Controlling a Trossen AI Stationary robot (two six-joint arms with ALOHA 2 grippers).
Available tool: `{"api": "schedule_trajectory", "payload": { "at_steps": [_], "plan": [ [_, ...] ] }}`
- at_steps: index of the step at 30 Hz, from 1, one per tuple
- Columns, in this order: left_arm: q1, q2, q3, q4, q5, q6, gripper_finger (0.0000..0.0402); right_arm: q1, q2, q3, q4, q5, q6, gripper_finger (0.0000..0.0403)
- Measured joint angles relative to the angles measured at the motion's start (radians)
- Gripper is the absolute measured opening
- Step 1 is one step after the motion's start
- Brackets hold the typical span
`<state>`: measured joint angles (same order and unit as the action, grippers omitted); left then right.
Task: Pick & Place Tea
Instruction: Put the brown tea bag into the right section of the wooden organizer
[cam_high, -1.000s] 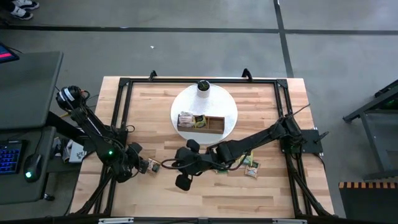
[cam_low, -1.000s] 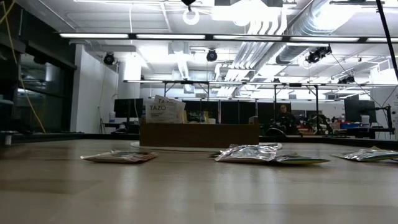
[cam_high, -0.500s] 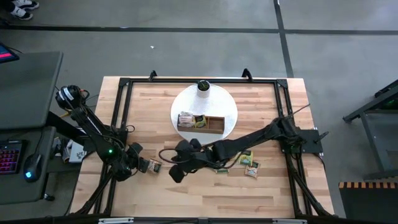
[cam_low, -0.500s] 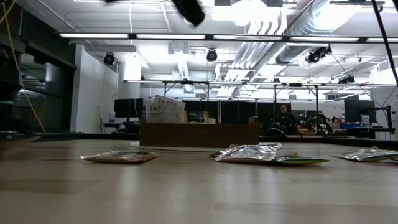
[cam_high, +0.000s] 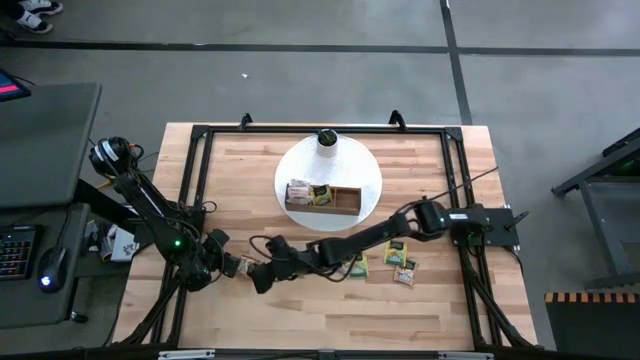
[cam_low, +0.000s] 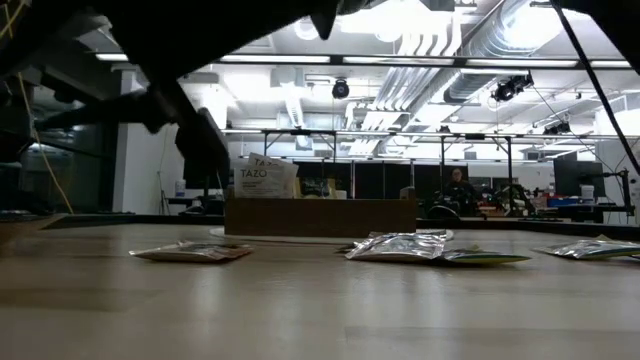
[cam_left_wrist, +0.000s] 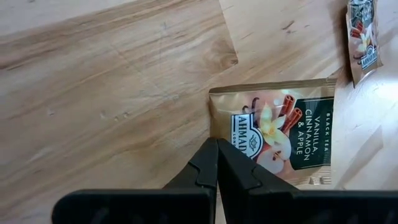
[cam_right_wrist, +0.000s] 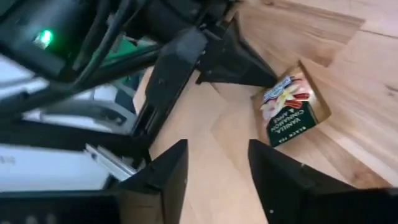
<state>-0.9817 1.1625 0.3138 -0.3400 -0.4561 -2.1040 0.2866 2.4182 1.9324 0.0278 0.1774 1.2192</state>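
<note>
Down at the near-left part of the table, the left gripper (cam_high: 222, 264) has its fingers (cam_left_wrist: 211, 165) pressed together with no gap, their tips lying over the edge of a tan vanilla sachet (cam_left_wrist: 280, 134), though whether they pinch it or merely overlap it cannot be told. Reaching across from the right side, the right gripper (cam_high: 256, 277) hangs just beside it with its fingers (cam_right_wrist: 277, 171) spread apart and nothing between them, and the same sachet lies on the wood just past them. Farther out, more loose tea sachets (cam_high: 397, 262) lie on the bare wooden table (cam_high: 450, 310) near the right arm's forearm. Beyond them, toward the far middle, a white round plate (cam_high: 368, 170) carries a brown wooden tray (cam_high: 345, 203) with sachets standing in its left compartments, and a small white cylinder (cam_high: 326, 141) with a dark top.
</note>
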Motion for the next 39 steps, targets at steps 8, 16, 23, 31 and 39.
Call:
{"api": "schedule_trajectory", "payload": {
  "at_steps": [8, 16, 23, 31, 39],
  "plan": [
    [0.000, 0.000, -0.001, 0.001, -0.003, 0.000, 0.0000, -0.005, 0.036, 0.000, 0.002, 0.038, 0.177, 0.0204],
    [0.000, 0.000, -0.001, 0.001, -0.004, 0.000, 0.0000, -0.005, 0.064, 0.001, 0.004, 0.096, 0.303, 0.0200],
    [0.000, 0.001, -0.001, 0.004, -0.011, 0.002, 0.0000, -0.007, 0.099, 0.000, 0.029, 0.097, 0.356, 0.0200],
    [-0.001, 0.001, -0.002, 0.008, -0.026, 0.005, 0.0000, -0.011, 0.115, 0.002, 0.073, 0.103, 0.381, 0.0198],
    [0.000, 0.003, -0.005, 0.034, -0.077, 0.015, 0.0000, -0.013, 0.115, 0.004, 0.020, 0.086, 0.364, 0.0176]
  ]
}}
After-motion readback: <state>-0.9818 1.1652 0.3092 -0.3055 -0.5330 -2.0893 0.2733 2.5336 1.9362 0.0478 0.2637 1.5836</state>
